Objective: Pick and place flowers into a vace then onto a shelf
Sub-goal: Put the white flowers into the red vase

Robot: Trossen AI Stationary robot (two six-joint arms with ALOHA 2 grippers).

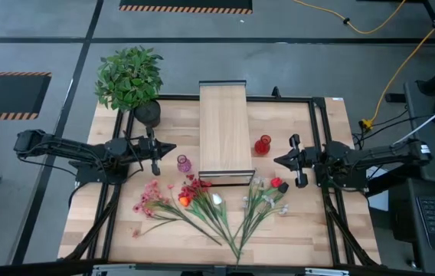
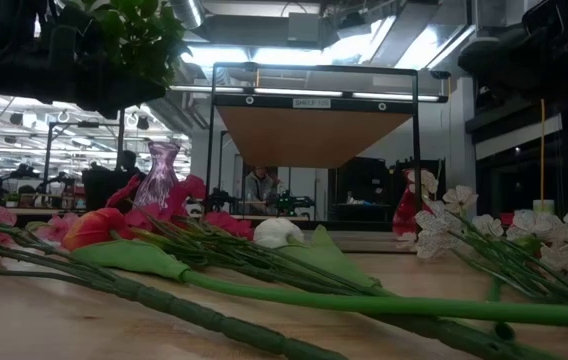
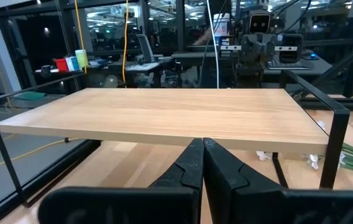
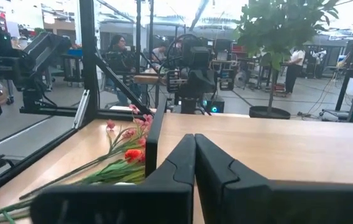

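Observation:
The flowers lie loose on the wooden tabletop in two fans in front of the shelf, their green stalks meeting near the table's near edge; they also show in the low view. A small purple vase stands at the shelf's near left corner. A red vase stands to the shelf's right. My left gripper hovers shut, level, left of the shelf, pointing at it. My right gripper hovers shut on the shelf's right side.
A bushy green potted plant stands at the table's far left corner. A black metal frame runs round the tabletop. Bare wood lies at the near left and near right corners. People stand in the room beyond.

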